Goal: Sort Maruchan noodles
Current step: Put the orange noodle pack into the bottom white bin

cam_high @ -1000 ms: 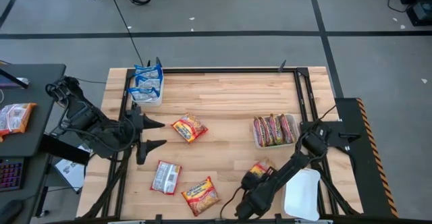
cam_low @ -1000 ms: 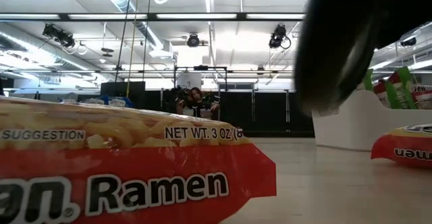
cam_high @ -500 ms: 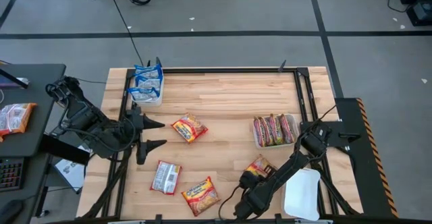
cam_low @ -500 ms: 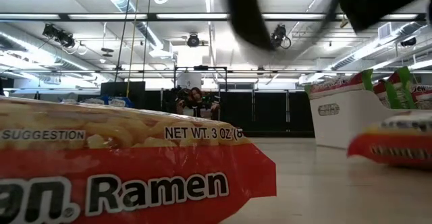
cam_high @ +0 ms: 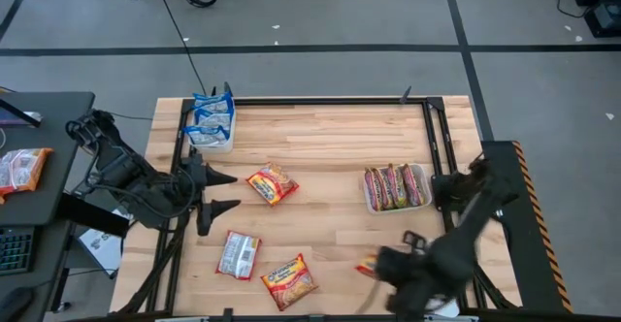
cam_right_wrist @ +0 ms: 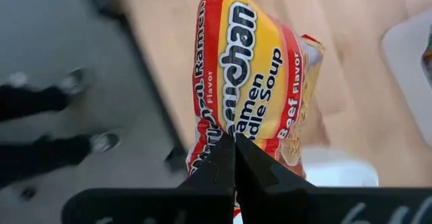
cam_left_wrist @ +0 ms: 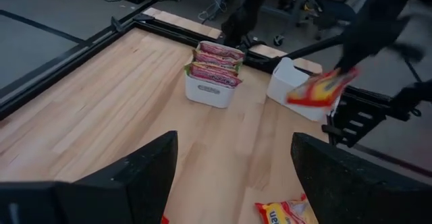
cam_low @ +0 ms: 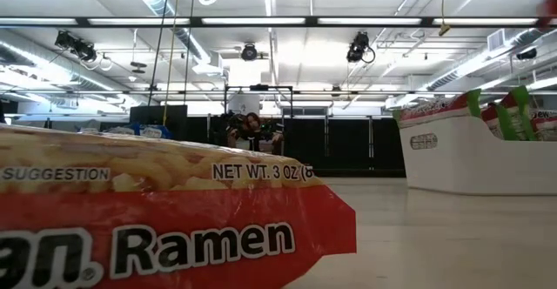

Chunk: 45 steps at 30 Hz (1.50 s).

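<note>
High view: right gripper sits near the table's 5 o'clock edge, fingers pinched tight on a red-yellow beef packet — the right wrist view shows the two dark fingers meeting on the packet's edge, label reading "Ramen Noodle Soup, Beef Flavor", packet hanging clear of the wood. Left wrist view catches the same packet in the air in front of a white tray. Left gripper waits at the table's 9 o'clock side, fingers spread wide, holding nothing. Other noodles on the butcher-block table: a red-yellow packet just off centre toward 9 o'clock, lying flat; a pinkish-silver packet at about 7 o'clock; another red-yellow packet near the 6 to 7 o'clock edge. Blue-white packets stand on edge in a white bin at the 11 o'clock corner. Red-green packets stand upright, packed side by side, in a white bin at 3 o'clock. Low view: a red ramen packet fills the near foreground, "NET WT. 3 OZ" legible; the white bin with upright packets shows at the right — a person sits far back in the room, too distant to make out more.
</note>
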Tool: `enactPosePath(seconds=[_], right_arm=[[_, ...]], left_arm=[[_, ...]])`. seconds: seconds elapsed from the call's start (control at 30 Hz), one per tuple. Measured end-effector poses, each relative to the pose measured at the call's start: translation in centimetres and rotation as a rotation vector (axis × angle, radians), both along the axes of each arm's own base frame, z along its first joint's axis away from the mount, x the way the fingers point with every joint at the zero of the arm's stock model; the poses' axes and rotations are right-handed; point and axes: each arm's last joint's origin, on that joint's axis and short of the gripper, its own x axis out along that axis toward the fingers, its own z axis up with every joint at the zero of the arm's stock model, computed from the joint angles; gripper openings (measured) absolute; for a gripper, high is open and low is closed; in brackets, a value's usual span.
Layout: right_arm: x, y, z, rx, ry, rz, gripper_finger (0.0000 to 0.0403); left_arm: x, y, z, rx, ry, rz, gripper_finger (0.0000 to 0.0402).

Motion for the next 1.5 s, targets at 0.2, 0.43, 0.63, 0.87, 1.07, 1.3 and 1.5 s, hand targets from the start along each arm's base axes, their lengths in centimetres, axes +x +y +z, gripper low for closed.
enactPosePath(seconds=[0.2, 0.43, 0.63, 0.87, 1.07, 1.3, 1.5], right_arm=[[-7.1, 0.6, 3.5, 0.048, -0.008, 0.097, 0.0002], [-12.2, 2.9, 0.3, 0.137, -0.014, 0.162, 0.0001], [-13.7, 3.8, -5.2, 0.285, -0.058, 0.162, 0.0001], [-14.6, 1.7, -8.0, 0.256, -0.060, 0.151, 0.0001], [-14.8, -2.0, -8.6, 0.115, -0.058, 0.110, 0.0002], [-14.8, -5.3, -11.9, 0.016, 0.024, 0.053, 0.0002], [-15.4, -7.2, -13.2, -0.056, 0.066, -0.072, 0.0002]], left_arm=[[0.8, -0.7, -0.6, -0.034, -0.005, 0.057, 0.0290], [3.5, -2.9, -1.4, -0.085, -0.070, 0.127, 0.0290], [6.5, -3.9, -1.6, -0.116, -0.152, 0.165, 0.0290], [9.6, -3.6, -2.3, -0.158, -0.187, 0.197, 0.0290], [10.8, -2.7, -2.9, -0.155, -0.152, 0.197, 0.0290], [11.8, -1.2, -2.8, -0.149, -0.131, 0.179, 0.0290], [12.1, -0.6, -2.9, -0.152, -0.111, 0.154, 0.0290]])
